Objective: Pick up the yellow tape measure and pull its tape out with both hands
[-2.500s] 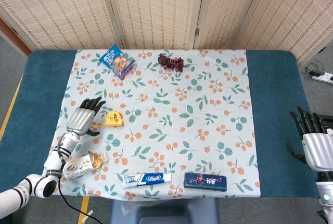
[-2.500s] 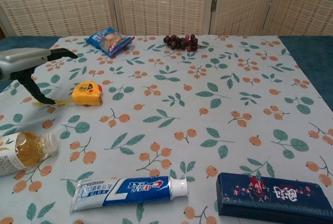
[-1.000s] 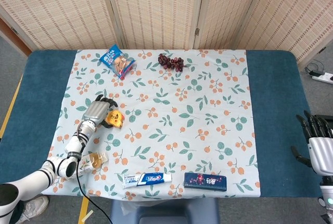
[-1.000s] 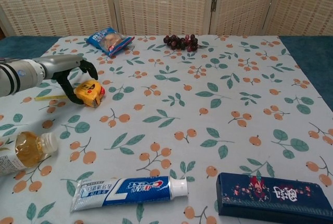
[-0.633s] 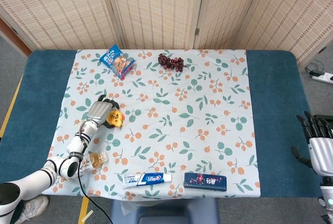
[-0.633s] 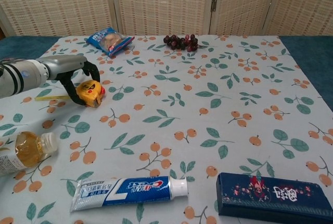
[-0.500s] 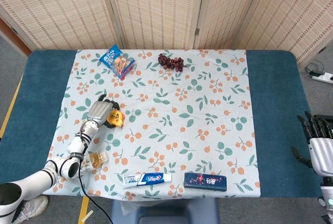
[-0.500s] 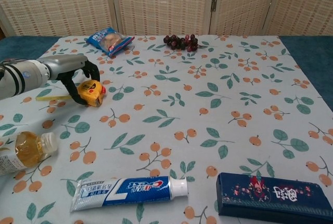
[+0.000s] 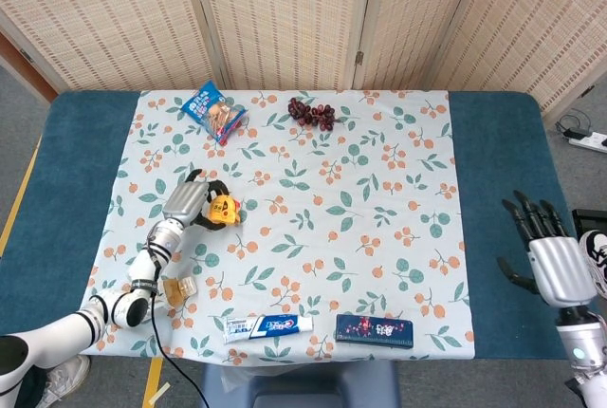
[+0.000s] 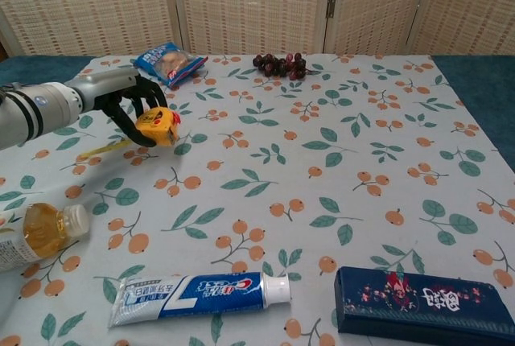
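My left hand (image 9: 193, 202) (image 10: 129, 105) grips the yellow tape measure (image 9: 224, 209) (image 10: 158, 127), lifted a little off the floral tablecloth on the left side. A short length of yellow tape (image 10: 106, 150) trails from it toward the left. My right hand (image 9: 550, 256) hovers open with fingers spread over the blue table at the far right edge, seen only in the head view.
A juice bottle (image 10: 36, 235), toothpaste tube (image 10: 199, 294) and dark blue box (image 10: 424, 302) lie along the front edge. A blue snack bag (image 10: 170, 63) and dark grapes (image 10: 280, 65) sit at the back. Folding screens stand behind the table.
My left hand has closed on the tape measure and carried it to the right. My right hand has moved inward from the far right edge.
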Available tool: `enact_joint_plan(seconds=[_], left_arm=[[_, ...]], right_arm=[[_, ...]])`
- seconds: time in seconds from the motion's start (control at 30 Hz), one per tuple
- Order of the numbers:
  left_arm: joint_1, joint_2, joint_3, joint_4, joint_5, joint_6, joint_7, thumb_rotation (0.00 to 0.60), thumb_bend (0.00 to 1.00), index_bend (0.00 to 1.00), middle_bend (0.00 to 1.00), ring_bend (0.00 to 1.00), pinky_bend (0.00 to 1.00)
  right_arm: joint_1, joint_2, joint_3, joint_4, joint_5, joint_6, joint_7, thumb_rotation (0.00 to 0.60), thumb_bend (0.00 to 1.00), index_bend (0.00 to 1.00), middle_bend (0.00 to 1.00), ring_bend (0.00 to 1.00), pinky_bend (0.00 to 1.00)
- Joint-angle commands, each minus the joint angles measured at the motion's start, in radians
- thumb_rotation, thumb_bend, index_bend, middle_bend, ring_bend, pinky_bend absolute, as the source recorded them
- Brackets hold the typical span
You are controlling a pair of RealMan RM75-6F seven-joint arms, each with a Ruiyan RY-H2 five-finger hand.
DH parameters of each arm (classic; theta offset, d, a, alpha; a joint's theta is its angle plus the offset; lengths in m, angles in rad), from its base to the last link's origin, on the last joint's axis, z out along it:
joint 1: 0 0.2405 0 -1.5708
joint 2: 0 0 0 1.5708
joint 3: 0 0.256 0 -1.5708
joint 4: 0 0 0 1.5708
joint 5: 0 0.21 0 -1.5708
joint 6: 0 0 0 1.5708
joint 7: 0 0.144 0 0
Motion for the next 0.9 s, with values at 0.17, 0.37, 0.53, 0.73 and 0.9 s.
enact_joint_plan(seconds=[0.17, 0.37, 0.53, 0.73, 0.9], left_arm=[[-0.010, 0.058, -0.083, -0.234, -0.125, 0.059, 0.086, 0.600, 0.35, 0.63, 0.59, 0.48, 0.08], [-0.033, 0.066, -0.133, -0.357, -0.211, 0.108, 0.146, 0.600, 0.36, 0.63, 0.60, 0.50, 0.10], [-0.073, 0.053, -0.166, -0.433, -0.286, 0.159, 0.228, 0.600, 0.37, 0.64, 0.60, 0.51, 0.10], [-0.114, 0.044, -0.191, -0.500, -0.364, 0.199, 0.293, 0.600, 0.38, 0.64, 0.62, 0.53, 0.10], [-0.140, 0.026, -0.192, -0.525, -0.417, 0.228, 0.335, 0.600, 0.39, 0.64, 0.62, 0.53, 0.10]], right_arm=[[0.164, -0.066, 0.070, -0.103, -0.018, -0.147, 0.000, 0.600, 0.36, 0.00, 0.04, 0.10, 0.00], [0.261, -0.173, 0.110, -0.133, 0.036, -0.234, -0.040, 0.600, 0.36, 0.01, 0.04, 0.09, 0.00], [0.341, -0.285, 0.153, -0.132, 0.123, -0.287, -0.111, 0.600, 0.36, 0.01, 0.04, 0.10, 0.00], [0.400, -0.366, 0.190, -0.102, 0.180, -0.298, -0.154, 0.600, 0.36, 0.01, 0.04, 0.09, 0.00], [0.432, -0.423, 0.203, -0.072, 0.200, -0.282, -0.191, 0.600, 0.36, 0.01, 0.03, 0.08, 0.00]])
